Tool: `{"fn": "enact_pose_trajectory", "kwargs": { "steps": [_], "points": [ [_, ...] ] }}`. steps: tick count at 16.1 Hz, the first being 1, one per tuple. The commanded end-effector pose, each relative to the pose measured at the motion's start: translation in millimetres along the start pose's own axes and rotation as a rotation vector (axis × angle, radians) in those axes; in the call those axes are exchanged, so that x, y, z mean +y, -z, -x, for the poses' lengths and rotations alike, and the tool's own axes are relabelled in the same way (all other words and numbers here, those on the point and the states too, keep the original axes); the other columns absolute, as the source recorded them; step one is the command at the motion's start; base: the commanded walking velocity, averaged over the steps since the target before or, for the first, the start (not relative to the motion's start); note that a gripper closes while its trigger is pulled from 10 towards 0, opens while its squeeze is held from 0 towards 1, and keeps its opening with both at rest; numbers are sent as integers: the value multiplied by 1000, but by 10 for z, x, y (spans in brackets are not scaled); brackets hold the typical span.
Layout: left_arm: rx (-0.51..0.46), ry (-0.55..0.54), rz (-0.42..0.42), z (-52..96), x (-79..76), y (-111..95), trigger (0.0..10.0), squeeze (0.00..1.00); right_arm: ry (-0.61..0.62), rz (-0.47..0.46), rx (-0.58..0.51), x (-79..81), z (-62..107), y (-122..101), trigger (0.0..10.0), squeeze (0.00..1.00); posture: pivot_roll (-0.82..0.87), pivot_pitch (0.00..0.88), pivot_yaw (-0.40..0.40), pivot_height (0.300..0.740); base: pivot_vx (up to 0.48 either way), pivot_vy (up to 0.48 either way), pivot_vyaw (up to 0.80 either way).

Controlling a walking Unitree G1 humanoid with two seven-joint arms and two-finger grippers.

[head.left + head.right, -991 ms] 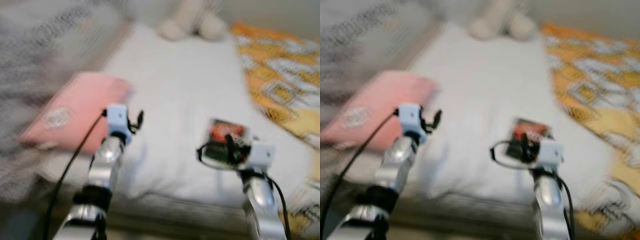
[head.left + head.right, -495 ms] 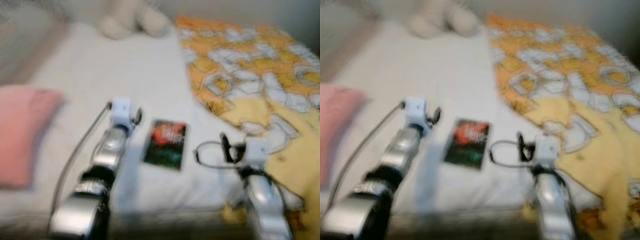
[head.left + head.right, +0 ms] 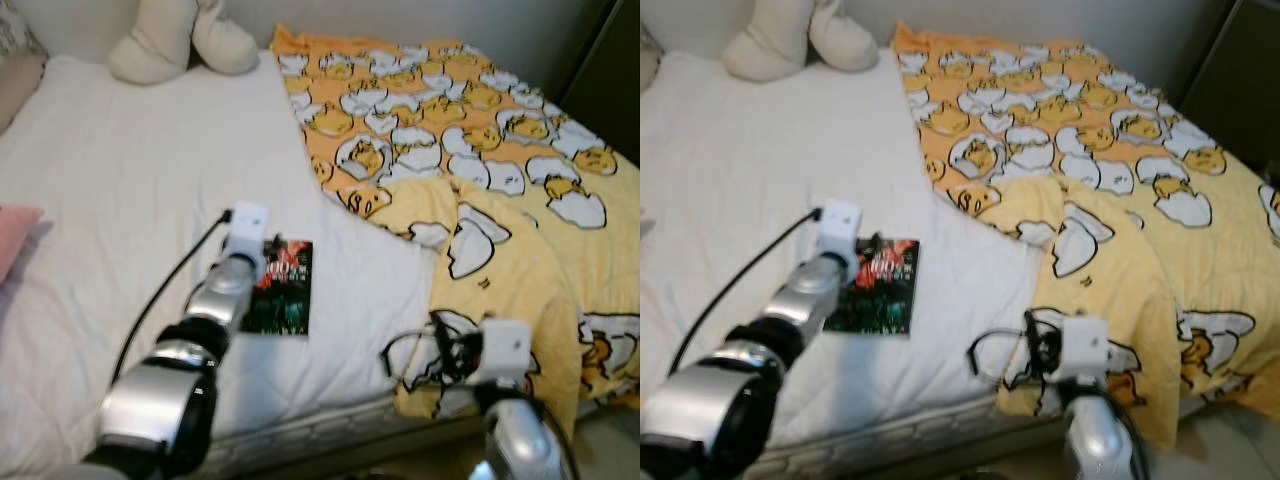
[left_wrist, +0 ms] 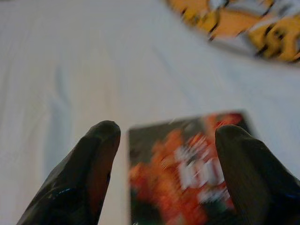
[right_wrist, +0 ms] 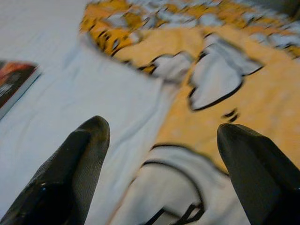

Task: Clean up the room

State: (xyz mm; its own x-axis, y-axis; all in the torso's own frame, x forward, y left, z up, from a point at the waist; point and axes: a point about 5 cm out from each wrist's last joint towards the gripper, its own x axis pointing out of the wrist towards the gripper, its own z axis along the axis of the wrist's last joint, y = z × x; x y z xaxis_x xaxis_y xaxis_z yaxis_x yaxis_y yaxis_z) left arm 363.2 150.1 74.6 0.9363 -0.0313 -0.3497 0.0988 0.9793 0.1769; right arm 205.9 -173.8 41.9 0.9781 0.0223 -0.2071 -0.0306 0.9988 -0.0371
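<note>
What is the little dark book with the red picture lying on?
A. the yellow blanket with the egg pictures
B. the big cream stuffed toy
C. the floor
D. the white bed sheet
D. The dark paperback book with the red cover picture lies flat on the white bed sheet, beside the yellow egg-print blanket, not on it.

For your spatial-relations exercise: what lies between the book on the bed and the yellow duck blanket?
Only bare white sheet separates the book from the blanket, as the left eye view shows.
</note>
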Motion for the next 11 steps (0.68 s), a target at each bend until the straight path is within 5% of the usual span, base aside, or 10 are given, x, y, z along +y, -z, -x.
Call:
{"fn": "enact_pose_trajectory", "kwargs": {
  "steps": [1,3,4,11],
  "points": [
    [35,7,7,14,5,88,10000,0,-8,-1,-26,7,-8,-76,10000,0,-163,22,-19,740,0,0,0],
    [63,-105,-10,73,206,271,10000,0,-26,-2,-2,22,101,-54,10000,0,-163,67,-47,740,0,0,0],
    [14,-149,77,94,292,271,10000,0,-52,5,21,50,173,-12,10000,0,-155,82,-62,740,0,0,0],
    [-74,14,39,242,21,536,10000,0,-176,41,62,114,260,13,10000,0,-158,98,-101,740,0,0,0]
  ]
}}
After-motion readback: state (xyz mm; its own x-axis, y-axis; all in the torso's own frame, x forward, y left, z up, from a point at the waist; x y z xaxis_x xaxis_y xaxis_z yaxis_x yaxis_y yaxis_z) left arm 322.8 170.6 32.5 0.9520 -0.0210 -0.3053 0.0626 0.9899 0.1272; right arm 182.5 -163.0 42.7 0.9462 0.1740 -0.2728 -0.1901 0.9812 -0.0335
